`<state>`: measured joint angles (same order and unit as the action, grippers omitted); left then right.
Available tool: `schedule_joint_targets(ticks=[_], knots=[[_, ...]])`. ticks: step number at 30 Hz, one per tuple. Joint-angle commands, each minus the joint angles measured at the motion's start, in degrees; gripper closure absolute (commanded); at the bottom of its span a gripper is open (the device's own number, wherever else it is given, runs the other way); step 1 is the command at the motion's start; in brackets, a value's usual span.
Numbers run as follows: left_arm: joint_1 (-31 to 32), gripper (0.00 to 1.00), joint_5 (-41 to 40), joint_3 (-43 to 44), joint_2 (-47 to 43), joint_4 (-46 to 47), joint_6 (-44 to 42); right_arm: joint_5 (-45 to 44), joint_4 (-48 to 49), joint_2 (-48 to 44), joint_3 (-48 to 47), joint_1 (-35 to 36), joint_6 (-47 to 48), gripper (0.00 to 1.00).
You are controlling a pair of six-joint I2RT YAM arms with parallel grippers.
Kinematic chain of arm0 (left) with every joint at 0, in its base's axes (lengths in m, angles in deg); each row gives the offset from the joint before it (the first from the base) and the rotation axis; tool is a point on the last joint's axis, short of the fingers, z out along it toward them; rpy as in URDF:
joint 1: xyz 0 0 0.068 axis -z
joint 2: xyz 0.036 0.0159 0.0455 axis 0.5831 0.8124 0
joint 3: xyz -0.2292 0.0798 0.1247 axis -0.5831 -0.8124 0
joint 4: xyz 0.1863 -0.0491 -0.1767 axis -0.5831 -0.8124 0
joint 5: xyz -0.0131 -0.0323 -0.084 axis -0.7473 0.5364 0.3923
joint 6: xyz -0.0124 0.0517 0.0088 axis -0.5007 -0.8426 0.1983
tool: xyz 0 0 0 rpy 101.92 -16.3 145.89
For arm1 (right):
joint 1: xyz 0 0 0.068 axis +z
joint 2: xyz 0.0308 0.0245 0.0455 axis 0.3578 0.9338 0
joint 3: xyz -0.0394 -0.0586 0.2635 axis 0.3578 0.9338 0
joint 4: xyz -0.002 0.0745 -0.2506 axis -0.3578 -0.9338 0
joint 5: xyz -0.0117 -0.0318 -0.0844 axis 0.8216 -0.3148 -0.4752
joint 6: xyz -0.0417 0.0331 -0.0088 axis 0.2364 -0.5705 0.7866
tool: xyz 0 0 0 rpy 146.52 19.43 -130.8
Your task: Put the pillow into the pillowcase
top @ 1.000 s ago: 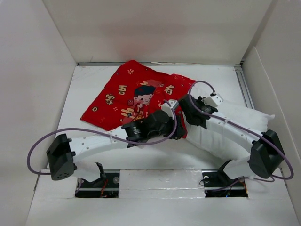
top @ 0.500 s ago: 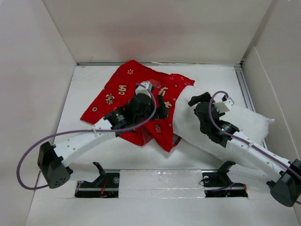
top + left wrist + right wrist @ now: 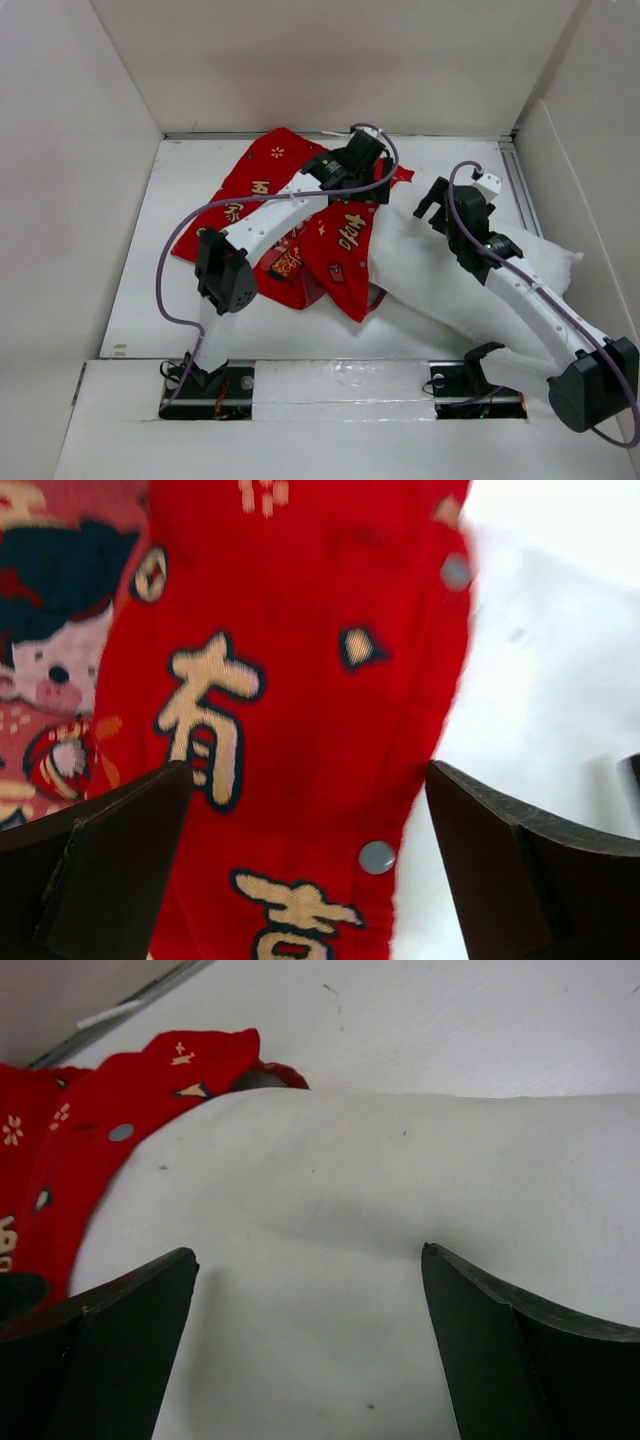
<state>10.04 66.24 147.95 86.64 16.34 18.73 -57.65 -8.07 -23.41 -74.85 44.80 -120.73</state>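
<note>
Under the pillow (image 3: 425, 285), bare white table (image 3: 185, 190). Plump white pillow lying slantwise across it, one pointed corner sticking out at the end away from the red cloth.

Against the pillow's other end, bright red pillowcase (image 3: 345, 265), rumpled, printed side up, with gold characters and a cartoon face. Its edge laps onto the pillow's end. Pillow partly inside or only covered: cannot tell.

Just beside the pillow, over the pillowcase's edge, left gripper (image 3: 305, 780), fingers spread wide apart, nothing between them, red cloth and a strip of white pillow below.

Over the pillow, near its red-covered end, right gripper (image 3: 308, 1252), fingers likewise well apart and gripping nothing, white fabric filling the gap below.

Right beside the pillow, along the pillowcase's edge, two small round grey snaps (image 3: 377, 857).
</note>
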Motion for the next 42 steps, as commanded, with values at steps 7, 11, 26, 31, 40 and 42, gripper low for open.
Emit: schedule_joint_targets(ticks=[7,11,26,31,40,42], knots=[[1.9,0.37,3.2,-1.9,-0.4,-5.8,-4.2,19.0,4.1,0.3,2.2,-5.2,14.9,0.00],[1.9,0.78,4.5,0.6,1.7,-5.8,-4.2,25.2,8.5,6.0,3.7,-5.2,16.9,0.02],[1.9,0.96,9.5,20.3,2.7,-13.5,-5.7,39.6,30.6,3.9,8.7,-0.9,18.6,1.00],[1.9,1.00,14.1,18.3,-1.4,-8.9,-6.8,43.9,31.1,0.1,5.5,-0.4,18.6,1.00],[1.9,1.00,20.8,30.2,3.7,-6.7,-5.7,50.7,43.2,-7.7,3.7,5.6,17.4,1.00],[1.9,1.00,22.7,26.9,3.7,-6.2,-5.2,46.6,43.8,-8.3,3.1,6.3,16.4,1.00]])
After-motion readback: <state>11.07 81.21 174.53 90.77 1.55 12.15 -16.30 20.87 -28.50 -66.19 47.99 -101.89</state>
